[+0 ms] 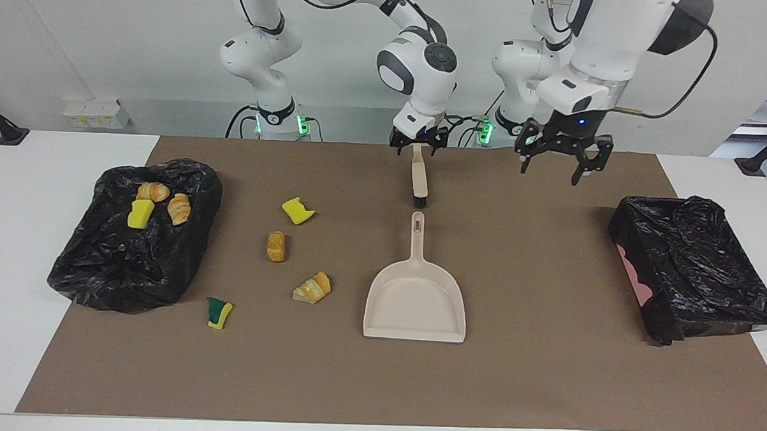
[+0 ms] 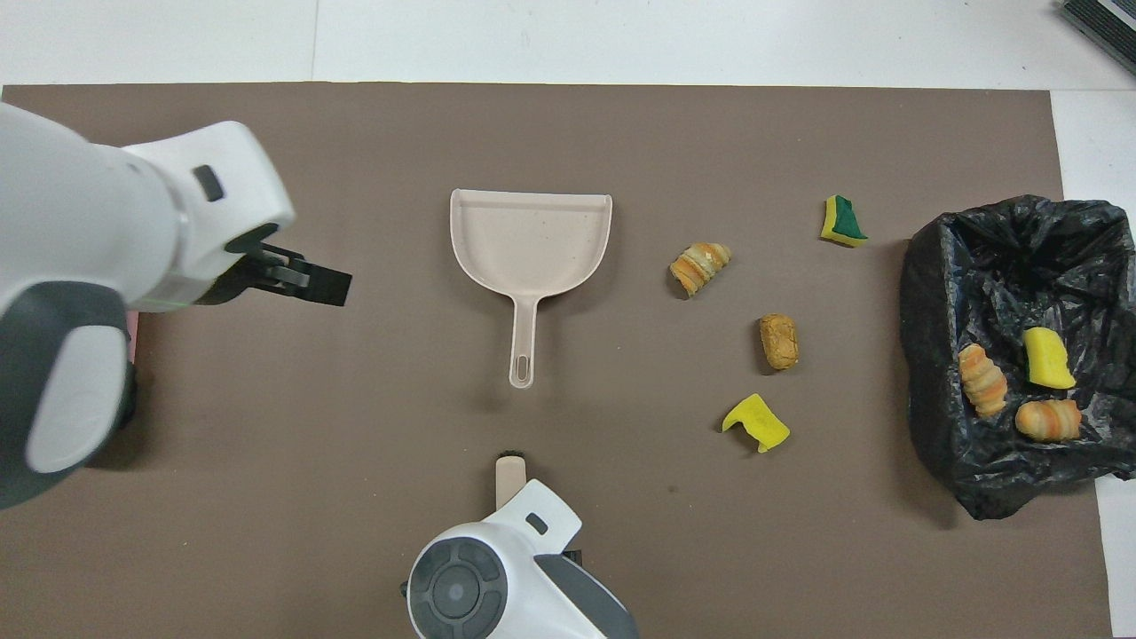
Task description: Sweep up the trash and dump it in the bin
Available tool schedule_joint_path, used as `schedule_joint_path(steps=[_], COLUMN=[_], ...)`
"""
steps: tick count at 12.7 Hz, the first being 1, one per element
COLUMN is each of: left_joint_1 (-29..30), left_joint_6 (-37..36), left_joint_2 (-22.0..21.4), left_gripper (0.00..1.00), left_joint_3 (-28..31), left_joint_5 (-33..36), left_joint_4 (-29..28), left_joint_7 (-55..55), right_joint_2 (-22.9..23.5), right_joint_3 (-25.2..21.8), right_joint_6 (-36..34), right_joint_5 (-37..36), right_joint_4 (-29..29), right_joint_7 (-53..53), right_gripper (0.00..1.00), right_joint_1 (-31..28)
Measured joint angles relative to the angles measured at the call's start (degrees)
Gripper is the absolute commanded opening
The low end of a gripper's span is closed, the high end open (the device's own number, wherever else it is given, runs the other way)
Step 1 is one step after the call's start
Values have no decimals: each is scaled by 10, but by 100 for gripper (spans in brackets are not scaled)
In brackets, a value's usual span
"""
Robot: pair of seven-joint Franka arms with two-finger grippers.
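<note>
Four pieces of trash lie on the brown mat: a yellow sponge (image 1: pixel 297 210) (image 2: pixel 756 422), a bread bit (image 1: pixel 276 246) (image 2: pixel 779 341), a croissant bit (image 1: pixel 313 287) (image 2: pixel 699 266) and a green-faced sponge (image 1: pixel 219 312) (image 2: pixel 843 222). Three more, two croissants (image 1: pixel 179 208) and a sponge (image 1: pixel 140 214), lie in the black-lined bin (image 1: pixel 133 264) (image 2: pixel 1021 257) at the right arm's end. The beige brush (image 1: pixel 418 175) (image 2: pixel 509 475) lies nearer the robots than the beige dustpan (image 1: pixel 416 293) (image 2: pixel 531 240). My right gripper (image 1: pixel 418 146) is open above the brush handle's end. My left gripper (image 1: pixel 554 167) (image 2: pixel 319 286) is open in the air.
A second black-lined bin (image 1: pixel 694 271) stands at the left arm's end of the table; in the overhead view the left arm hides it. The brown mat (image 1: pixel 544 374) covers the middle of the white table.
</note>
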Motion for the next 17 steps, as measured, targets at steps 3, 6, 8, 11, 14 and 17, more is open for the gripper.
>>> schedule_joint_path(steps=[3, 6, 8, 11, 14, 17], left_joint_1=[-63, -126, -155, -163, -163, -164], left_joint_6=[82, 158, 204, 234, 249, 259], left_joint_2=[31, 85, 130, 159, 159, 157], left_gripper=[100, 100, 100, 100, 100, 100], left_joint_3=[-1, -1, -1, 0, 1, 1], left_joint_5=[0, 0, 0, 0, 0, 0], left_joint_4=[-49, -70, -72, -81, -109, -128], left_joint_7=[-65, -149, -197, -213, -214, -214], right_joint_2=[0, -2, -8, -16, -17, -18], right_joint_3=[0, 0, 3, 8, 8, 8], right_joint_6=[55, 68, 68, 68, 68, 67], right_joint_5=[0, 0, 13, 29, 44, 48], right_joint_4=[-49, -73, -76, -78, -79, -79], right_joint_7=[18, 18, 18, 18, 18, 20], right_gripper=[81, 73, 64, 15, 0, 0], right_joint_1=[26, 30, 32, 41, 47, 46])
